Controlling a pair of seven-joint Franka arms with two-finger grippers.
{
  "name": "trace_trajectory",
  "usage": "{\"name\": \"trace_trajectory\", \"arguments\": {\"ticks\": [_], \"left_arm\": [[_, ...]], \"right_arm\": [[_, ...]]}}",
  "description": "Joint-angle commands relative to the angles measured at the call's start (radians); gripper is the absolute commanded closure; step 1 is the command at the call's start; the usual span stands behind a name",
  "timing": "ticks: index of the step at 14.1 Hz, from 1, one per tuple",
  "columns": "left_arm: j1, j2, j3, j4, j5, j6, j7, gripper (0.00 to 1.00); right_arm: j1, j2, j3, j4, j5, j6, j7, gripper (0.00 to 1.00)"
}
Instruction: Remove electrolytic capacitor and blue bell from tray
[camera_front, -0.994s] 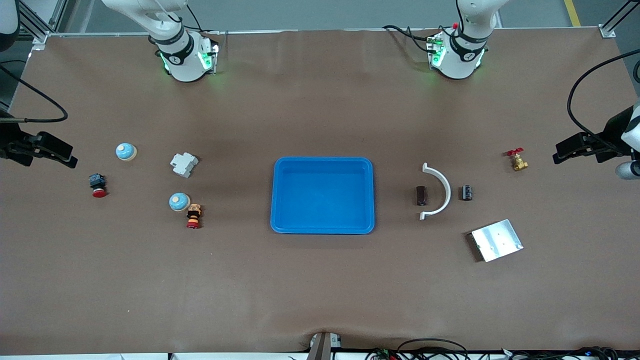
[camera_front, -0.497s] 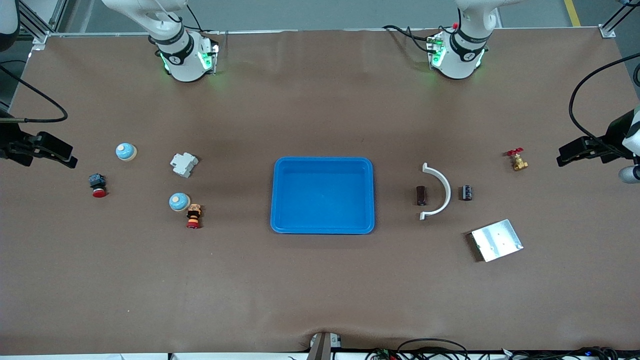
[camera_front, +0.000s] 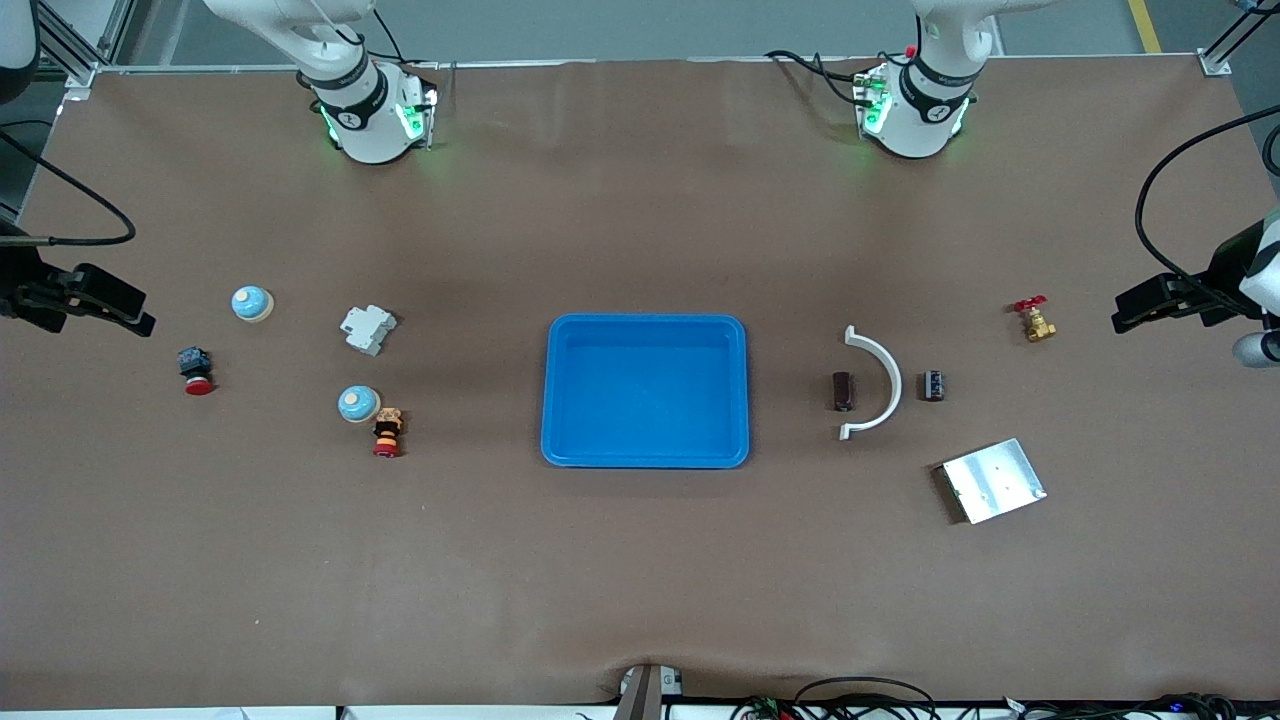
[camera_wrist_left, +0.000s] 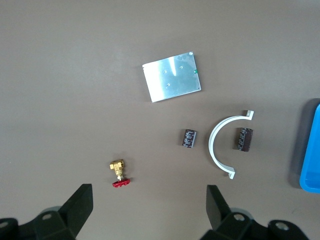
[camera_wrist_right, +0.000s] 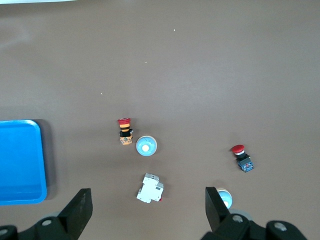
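A shallow blue plastic tray (camera_front: 646, 455) with rounded corners sits at the centre of the front view on the matte brown table covering (camera_front: 640, 580). In the right half of that view lie two dark cylindrical capacitors: one capacitor (camera_front: 934, 385) just beside the outer curve of a white semicircular plastic clip (camera_front: 882, 372), the second capacitor (camera_front: 842, 391) inside the curve, toward the tray. Lower right of them rests a flat brushed-metal plate (camera_front: 994, 480); a small brass valve (camera_front: 1035, 320) with a red handle lies at middle right. In the left half are two domed light-blue bells: one bell (camera_front: 358, 404) touching a striped push-button (camera_front: 387, 432), the other bell (camera_front: 251, 303) higher up. A white breaker block (camera_front: 367, 329) and a red-capped switch (camera_front: 196, 370) lie near them. The left gripper (camera_wrist_left: 150, 212) hangs at the right edge, fingers spread wide, holding nothing. The right gripper (camera_wrist_right: 148, 210) hangs at the left edge, likewise spread and unloaded.
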Motion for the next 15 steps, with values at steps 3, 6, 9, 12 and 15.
{"name": "trace_trajectory", "arguments": {"ticks": [3,6,9,12,15], "left_arm": [[-0.059,0.0,0.067,0.021,-0.018,-0.025,-0.005,0.0],[-0.059,0.0,0.067,0.021,-0.018,-0.026,-0.005,0.0],[-0.084,0.0,0.085,0.021,-0.018,-0.026,-0.006,0.0],[-0.115,0.0,0.117,0.021,-0.018,-0.026,-0.005,0.0],[-0.109,-0.005,0.116,0.021,-0.011,-0.026,0.021,0.0]], "right_arm": [[-0.006,-0.019,0.003,-0.016,0.04,0.004,0.016,0.0],[-0.007,-0.019,0.001,-0.016,0.046,0.006,0.016,0.0],[-0.007,-0.019,0.0,-0.016,0.046,0.006,0.016,0.0],[-0.009,-0.019,-0.002,-0.021,0.046,0.008,0.016,0.0],[-0.009,-0.019,-0.002,-0.021,0.046,0.008,0.016,0.0]]}}
